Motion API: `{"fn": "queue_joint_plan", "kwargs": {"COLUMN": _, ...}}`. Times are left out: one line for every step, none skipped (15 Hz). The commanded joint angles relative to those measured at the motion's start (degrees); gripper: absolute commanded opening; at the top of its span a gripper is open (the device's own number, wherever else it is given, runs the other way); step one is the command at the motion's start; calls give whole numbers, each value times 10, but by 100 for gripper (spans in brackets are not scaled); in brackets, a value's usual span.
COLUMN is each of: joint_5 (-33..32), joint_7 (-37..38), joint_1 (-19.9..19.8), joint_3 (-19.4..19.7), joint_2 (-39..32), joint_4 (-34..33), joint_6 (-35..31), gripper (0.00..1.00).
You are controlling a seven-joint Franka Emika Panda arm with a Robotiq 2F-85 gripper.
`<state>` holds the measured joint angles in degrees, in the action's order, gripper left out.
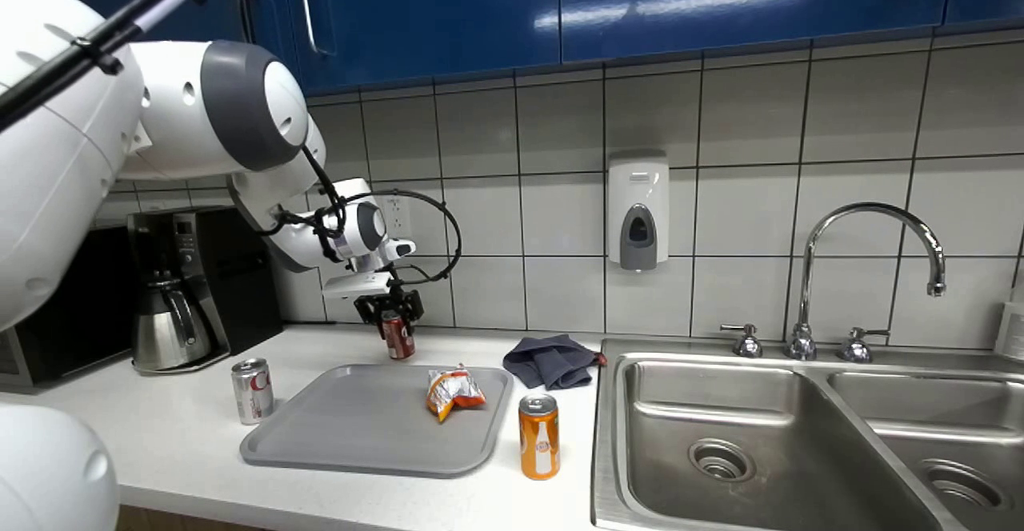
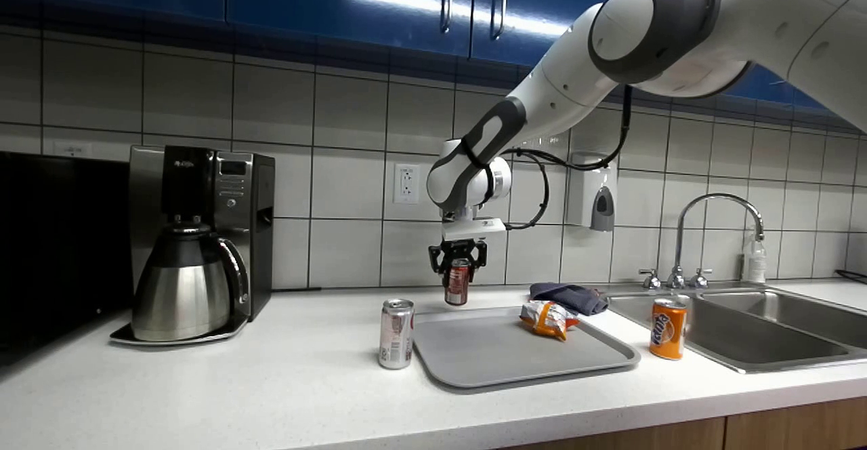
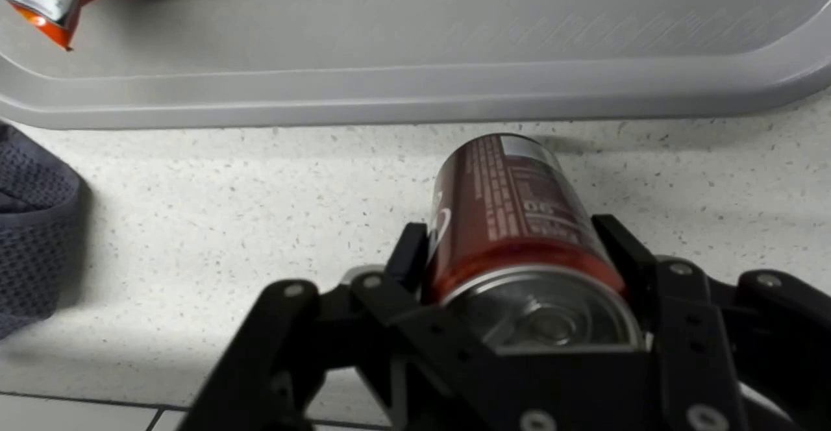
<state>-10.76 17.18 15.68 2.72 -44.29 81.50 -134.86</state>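
The jaws clasp one red can (image 2: 457,284) between one tray (image 2: 488,352) and the tiled wall (image 2: 349,186), with one silver can (image 2: 395,335), one orange can (image 2: 668,329) and one cloth (image 1: 552,361) beside the tray, one bag (image 1: 454,391) on it, and blue cupboards (image 1: 424,19) above the white worktop (image 2: 271,382).

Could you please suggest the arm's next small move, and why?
I'd probably raise the red can straight up a little: the jaws clasp both its sides, and the raised-edge gray tray lies near its base, so low sideways motion might bump it.
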Motion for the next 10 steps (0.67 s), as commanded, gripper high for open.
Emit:
{"fn": "queue_joint_plan", "kwargs": {"joint_5": -2, "joint_7": 11, "joint_1": 5, "joint_3": 7, "joint_2": -32, "joint_4": -64, "joint_6": 24, "gripper": 41}}
{"fn": "queue_joint_plan", "kwargs": {"joint_5": -2, "joint_7": 12, "joint_1": 5, "joint_3": 8, "joint_2": -37, "joint_4": -72, "joint_6": 25, "gripper": 41}}
{"fn": "queue_joint_plan", "kwargs": {"joint_5": -2, "joint_7": 13, "joint_1": 6, "joint_3": 9, "joint_2": -41, "joint_4": -79, "joint_6": 26, "gripper": 41}}
{"fn": "queue_joint_plan", "kwargs": {"joint_5": 0, "joint_7": 11, "joint_1": 5, "joint_3": 9, "joint_2": -46, "joint_4": -87, "joint_6": 30, "gripper": 41}}
{"fn": "queue_joint_plan", "kwargs": {"joint_5": -1, "joint_7": 13, "joint_1": 6, "joint_3": 10, "joint_2": -51, "joint_4": -95, "joint_6": 33, "gripper": 41}}
{"fn": "queue_joint_plan", "kwargs": {"joint_5": -1, "joint_7": 19, "joint_1": 14, "joint_3": 9, "joint_2": -55, "joint_4": -105, "joint_6": 45, "gripper": 41}}
{"fn": "queue_joint_plan", "kwargs": {"joint_5": -7, "joint_7": 62, "joint_1": 56, "joint_3": 8, "joint_2": -46, "joint_4": -113, "joint_6": 71, "gripper": 41}}
{"fn": "queue_joint_plan", "kwargs": {"joint_5": 2, "joint_7": 17, "joint_1": 11, "joint_3": 7, "joint_2": -66, "joint_4": -123, "joint_6": 60, "gripper": 41}}
{"fn": "queue_joint_plan", "kwargs": {"joint_5": 5, "joint_7": 17, "joint_1": 12, "joint_3": 5, "joint_2": -68, "joint_4": -131, "joint_6": 71, "gripper": 41}}
{"fn": "queue_joint_plan", "kwargs": {"joint_5": 3, "joint_7": 21, "joint_1": 18, "joint_3": 7, "joint_2": -69, "joint_4": -133, "joint_6": 73, "gripper": 41}}
